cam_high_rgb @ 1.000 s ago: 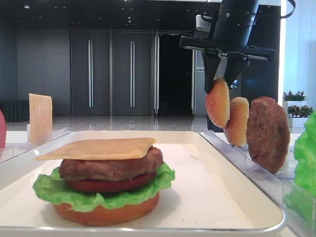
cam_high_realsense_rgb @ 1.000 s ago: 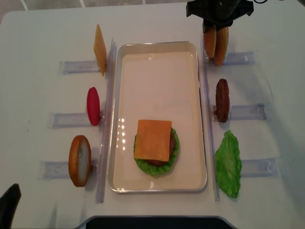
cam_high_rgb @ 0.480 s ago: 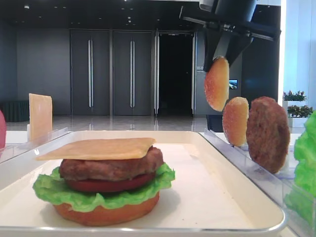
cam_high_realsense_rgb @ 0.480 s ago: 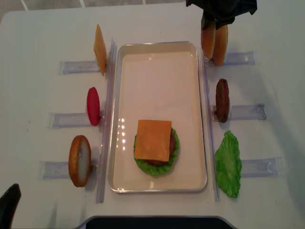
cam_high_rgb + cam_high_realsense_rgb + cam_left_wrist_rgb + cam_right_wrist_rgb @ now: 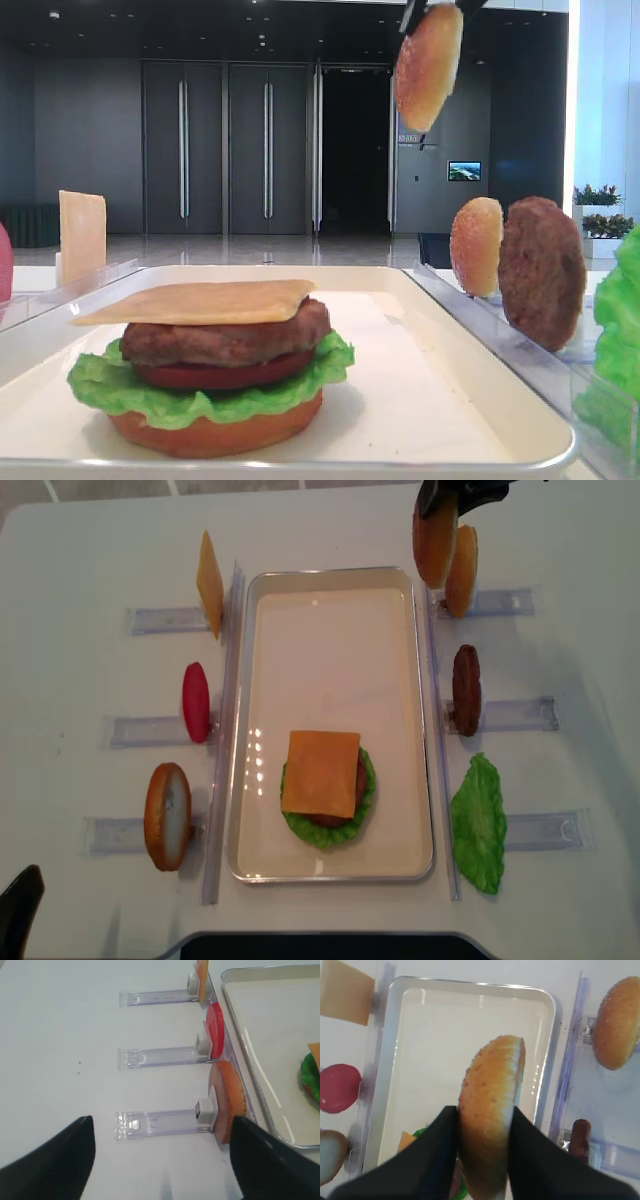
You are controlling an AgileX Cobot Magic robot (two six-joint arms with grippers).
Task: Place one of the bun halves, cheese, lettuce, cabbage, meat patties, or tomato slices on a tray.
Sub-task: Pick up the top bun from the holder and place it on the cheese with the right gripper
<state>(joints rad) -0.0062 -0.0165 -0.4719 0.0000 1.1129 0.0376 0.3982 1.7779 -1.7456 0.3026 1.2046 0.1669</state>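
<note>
On the left, the left gripper (image 5: 162, 1160) hangs over the white table (image 5: 60, 1035) with its dark fingers spread wide and nothing between them. In the middle, the tray (image 5: 330, 640) carries a stacked burger topped with cheese (image 5: 321, 773). On the right, the right gripper (image 5: 482, 1132) is clenched on a sesame bun half (image 5: 490, 1105), held on edge in the air above the tray's far right corner.
</note>
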